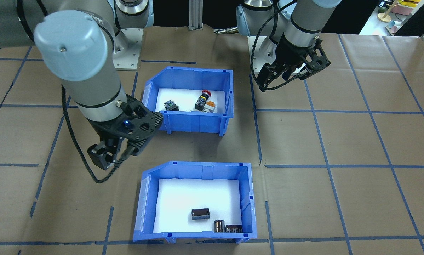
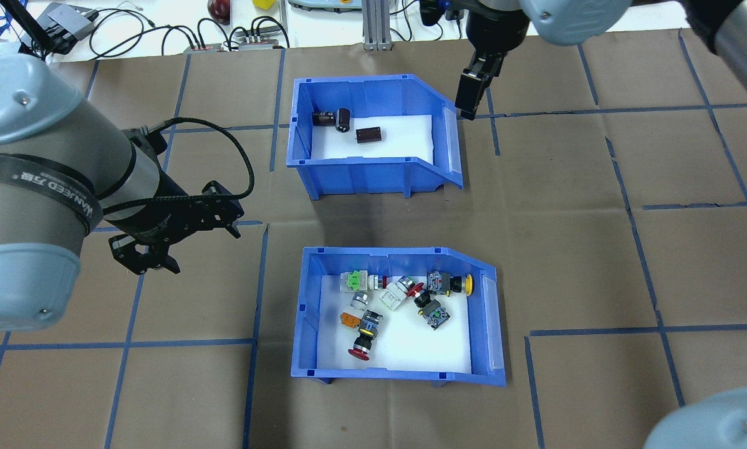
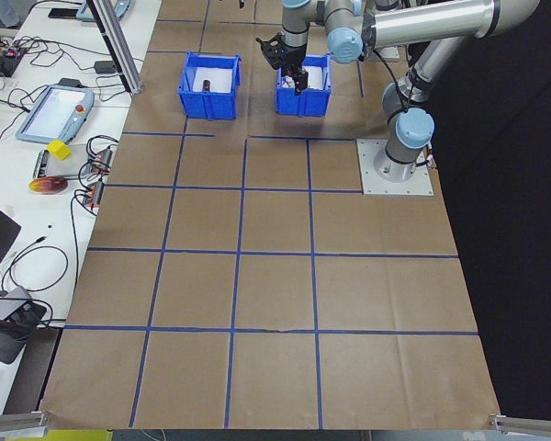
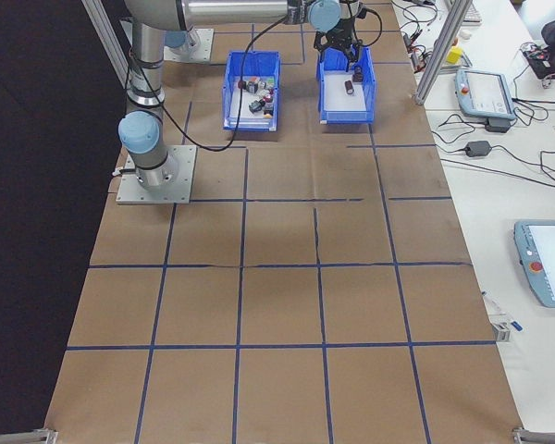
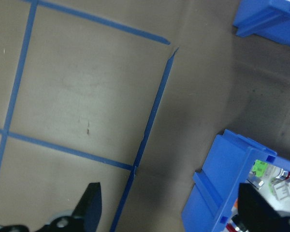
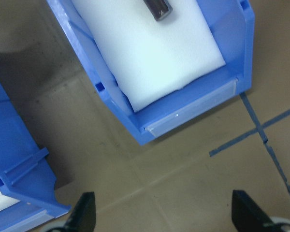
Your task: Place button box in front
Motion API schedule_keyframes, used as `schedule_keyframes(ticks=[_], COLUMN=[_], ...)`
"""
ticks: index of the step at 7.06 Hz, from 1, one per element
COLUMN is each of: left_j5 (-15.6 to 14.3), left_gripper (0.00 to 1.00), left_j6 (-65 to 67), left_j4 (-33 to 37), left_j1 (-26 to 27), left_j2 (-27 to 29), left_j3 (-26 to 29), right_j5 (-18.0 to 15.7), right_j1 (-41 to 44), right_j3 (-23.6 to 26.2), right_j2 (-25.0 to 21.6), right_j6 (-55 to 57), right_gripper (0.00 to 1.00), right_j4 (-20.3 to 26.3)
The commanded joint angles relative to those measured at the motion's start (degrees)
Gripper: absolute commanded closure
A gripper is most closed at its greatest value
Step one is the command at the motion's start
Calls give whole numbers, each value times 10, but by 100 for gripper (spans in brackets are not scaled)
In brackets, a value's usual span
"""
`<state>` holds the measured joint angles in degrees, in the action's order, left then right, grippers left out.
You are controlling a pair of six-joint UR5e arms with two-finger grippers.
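Blue plastic button box with white liner [image 2: 398,371] sits nearer the robot; blue bin of dark cylinders [image 2: 373,168] beyond it, apart.

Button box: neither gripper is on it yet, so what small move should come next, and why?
Probably bring the left gripper across to the button box's near wall. It hangs open and empty over bare paper just beside that bin, while the right gripper is open at the bin of dark cylinders.
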<state>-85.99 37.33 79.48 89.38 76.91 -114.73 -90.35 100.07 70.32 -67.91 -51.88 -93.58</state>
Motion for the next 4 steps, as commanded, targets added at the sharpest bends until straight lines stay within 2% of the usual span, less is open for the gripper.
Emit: schedule_keyframes(ticks=[1, 2, 4], left_j5=[6, 6, 7], left_gripper=[1, 1, 1], left_j6=[330, 434, 623], left_j4=[-7, -48, -87], left_j1=[87, 134, 213], left_j2=[-10, -18, -32], left_j3=[-37, -56, -90], right_j5=[-1, 5, 0], right_j1=[48, 63, 98], right_j3=[-69, -77, -77], right_j2=[64, 80, 103], right_j6=[-8, -15, -80], right_gripper=[0, 0, 0], right_j4=[6, 6, -4])
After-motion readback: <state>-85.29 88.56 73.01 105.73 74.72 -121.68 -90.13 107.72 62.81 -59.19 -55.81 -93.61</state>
